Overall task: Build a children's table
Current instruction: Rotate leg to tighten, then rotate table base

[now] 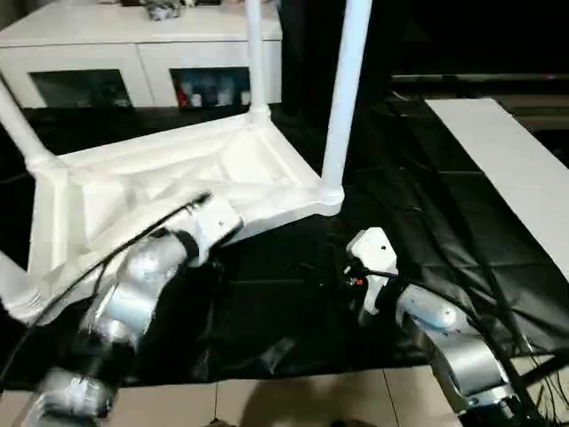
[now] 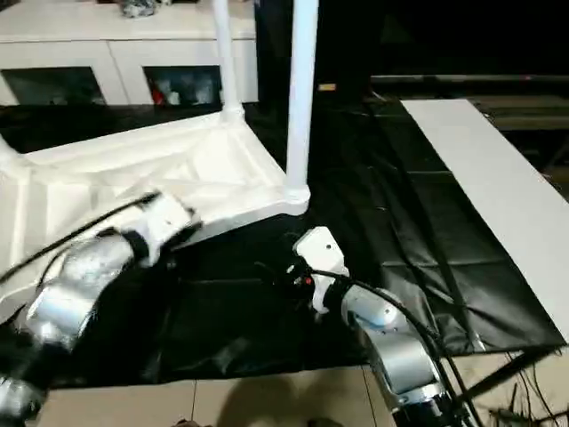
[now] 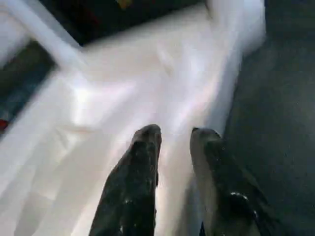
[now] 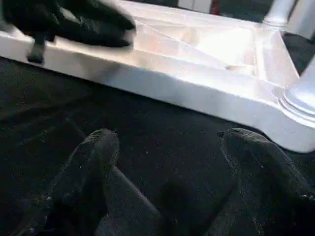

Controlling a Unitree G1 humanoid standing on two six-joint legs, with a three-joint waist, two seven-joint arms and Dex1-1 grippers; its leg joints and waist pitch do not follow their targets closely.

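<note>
The children's table (image 1: pixel 178 173) lies upside down on a black sheet, its ribbed underside up. White tube legs (image 1: pixel 345 89) rise from its corner sockets. My left gripper (image 3: pixel 174 137) hangs over the tabletop's near rim, its black fingers (image 3: pixel 142 162) a narrow gap apart with nothing gripped; the right wrist view shows it too, as the left gripper (image 4: pixel 74 22) above that rim. My right gripper (image 4: pixel 179 152) stands open over the black sheet, a little in front of the near rim and close to the near right corner socket (image 4: pixel 300 101). Nothing lies between its fingers.
A white cabinet (image 1: pixel 133 44) with glass doors stands behind the table. A flat white board (image 1: pixel 516 169) lies on the right over the black sheet (image 1: pixel 284 302). Pale floor tiles (image 1: pixel 293 400) show at the near edge, and cables run along both forearms.
</note>
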